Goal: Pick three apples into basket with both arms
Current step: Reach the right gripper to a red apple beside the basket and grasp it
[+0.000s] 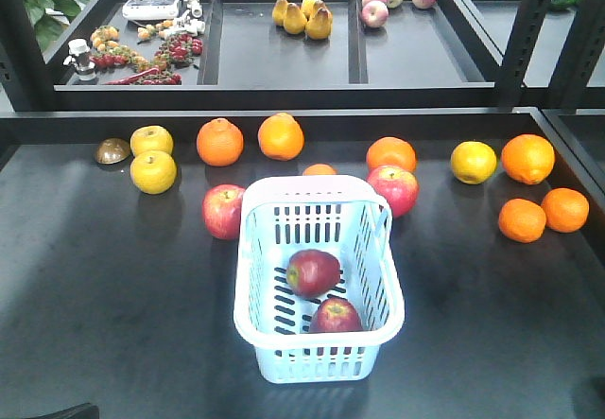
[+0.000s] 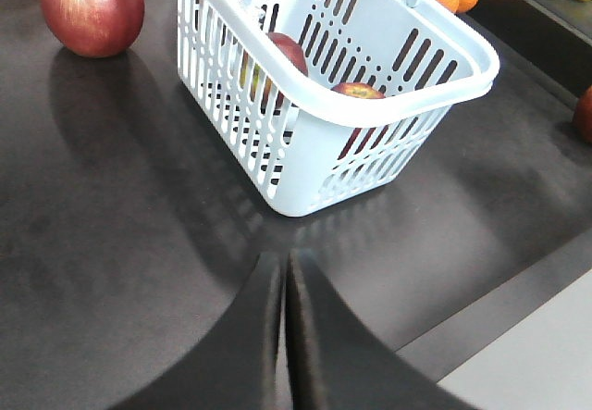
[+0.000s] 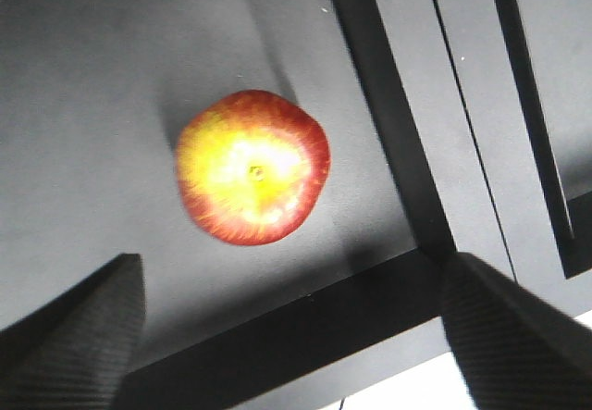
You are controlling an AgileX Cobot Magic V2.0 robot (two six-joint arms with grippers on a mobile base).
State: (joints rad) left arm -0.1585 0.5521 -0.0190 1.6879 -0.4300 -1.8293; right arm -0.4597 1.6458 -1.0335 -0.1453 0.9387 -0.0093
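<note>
Jaws first: the left jaws (image 2: 285, 336) are pressed together with only a hairline seam between them and nothing held, while the right jaws (image 3: 296, 327) stand spread wide, also empty. That split reads as one arm resting after a drop and the other readied for a pick.

Below both sits the dark tabletop (image 1: 113, 277), the largest thing here. Ahead of the left jaws stands the basket (image 2: 370, 114), its near corner turned toward them. It sits mid-tabletop, probably so that either arm can reach over its rim. Inside it lie two apples (image 1: 314, 272), one nearer the middle and the other (image 1: 336, 317) against the near wall, so by my count one more is wanted.

An apple outside the basket (image 2: 92, 7) rests ahead and to the left of the left jaws, apart from the basket wall. Another (image 1: 393, 189) lies just beside the basket's far right corner. A third (image 3: 252, 167) lies between and beyond the right fingers, stem end up toward the camera, near the tabletop's raised edge. It looks the likeliest pick, given the wide opening lined up with it.
</note>
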